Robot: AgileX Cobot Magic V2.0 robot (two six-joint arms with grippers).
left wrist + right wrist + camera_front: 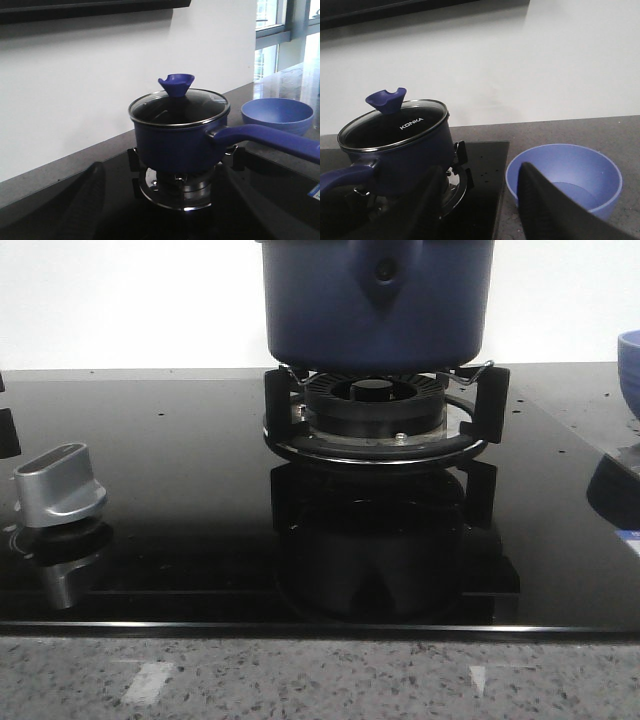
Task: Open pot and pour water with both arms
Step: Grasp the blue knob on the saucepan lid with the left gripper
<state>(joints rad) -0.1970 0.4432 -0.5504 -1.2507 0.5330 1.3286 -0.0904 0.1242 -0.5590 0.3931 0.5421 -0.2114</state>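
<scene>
The dark navy pot stands on the gas burner at the middle back. A glass lid with a blue knob covers it, and its long blue handle sticks out toward the front camera. Any water inside is hidden. In the left wrist view my left gripper is open, short of the pot and level with the burner, holding nothing. In the right wrist view my right gripper is open too, between the pot and a lighter blue bowl, touching neither. Neither gripper shows in the front view.
The black glass cooktop carries a silver control knob at the left. The lighter blue bowl sits on the grey stone counter right of the hob. A white wall runs close behind the pot.
</scene>
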